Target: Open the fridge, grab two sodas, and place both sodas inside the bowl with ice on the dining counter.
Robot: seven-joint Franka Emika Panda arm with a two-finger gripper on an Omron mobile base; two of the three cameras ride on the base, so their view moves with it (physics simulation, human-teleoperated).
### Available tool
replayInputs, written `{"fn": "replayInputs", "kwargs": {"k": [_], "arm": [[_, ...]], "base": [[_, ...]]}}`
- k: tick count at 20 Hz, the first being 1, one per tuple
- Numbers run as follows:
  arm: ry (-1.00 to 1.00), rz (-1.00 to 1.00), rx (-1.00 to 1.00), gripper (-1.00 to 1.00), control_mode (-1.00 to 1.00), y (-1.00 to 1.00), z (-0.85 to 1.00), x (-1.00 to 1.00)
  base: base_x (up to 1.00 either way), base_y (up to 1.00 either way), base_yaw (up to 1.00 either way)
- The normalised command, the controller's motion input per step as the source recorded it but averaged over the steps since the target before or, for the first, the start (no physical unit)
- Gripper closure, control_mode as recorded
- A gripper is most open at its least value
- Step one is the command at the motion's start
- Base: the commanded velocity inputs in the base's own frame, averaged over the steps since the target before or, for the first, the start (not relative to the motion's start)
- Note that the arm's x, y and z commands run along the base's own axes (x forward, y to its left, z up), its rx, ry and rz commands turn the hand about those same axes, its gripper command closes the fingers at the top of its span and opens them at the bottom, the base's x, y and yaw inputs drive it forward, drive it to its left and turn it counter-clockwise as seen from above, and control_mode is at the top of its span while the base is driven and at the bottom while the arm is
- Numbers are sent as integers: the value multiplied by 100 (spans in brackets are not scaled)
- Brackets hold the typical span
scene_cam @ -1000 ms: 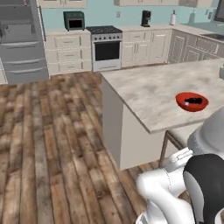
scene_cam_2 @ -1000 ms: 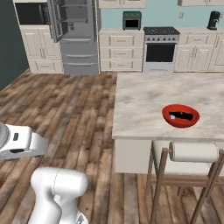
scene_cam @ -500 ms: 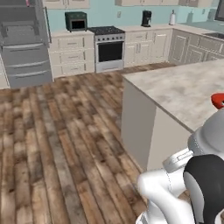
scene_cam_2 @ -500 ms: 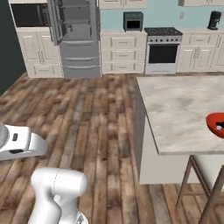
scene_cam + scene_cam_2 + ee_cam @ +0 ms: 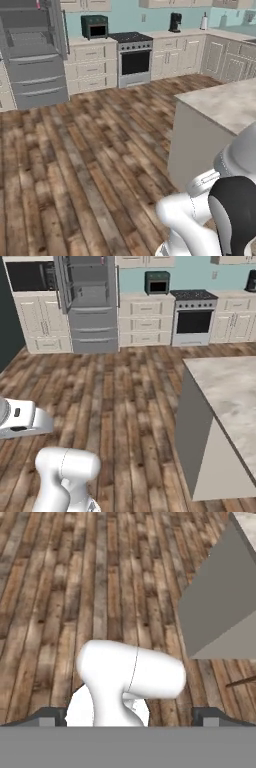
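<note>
facing the fridge [image 5: 87,303] far across the wood floor [image 5: 115,401], the gripper [image 5: 128,714] hangs low, fingers spread wide, empty.

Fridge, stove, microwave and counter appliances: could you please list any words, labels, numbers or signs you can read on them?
No text can be read.
Fridge: no legible lettering at this resolution.
Stove: no legible markings on its front.
Built-in oven left of the fridge: dark panel, nothing legible.
Toaster oven and coffee maker: too small to show any label.
</note>
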Motion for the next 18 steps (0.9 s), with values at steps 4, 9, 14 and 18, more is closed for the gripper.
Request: {"fn": "replayInputs", "kwargs": {"k": [4,9,14,18], "arm": [[0,0,0,-100,100,0,0,0],[0,0,0,-100,100,0,0,0],[0,0,0,-100,100,0,0,0],[0,0,0,-100,100,0,0,0]], "base": [[100,80,1],[100,58,12],[100,37,19],[100,31,24]]}}
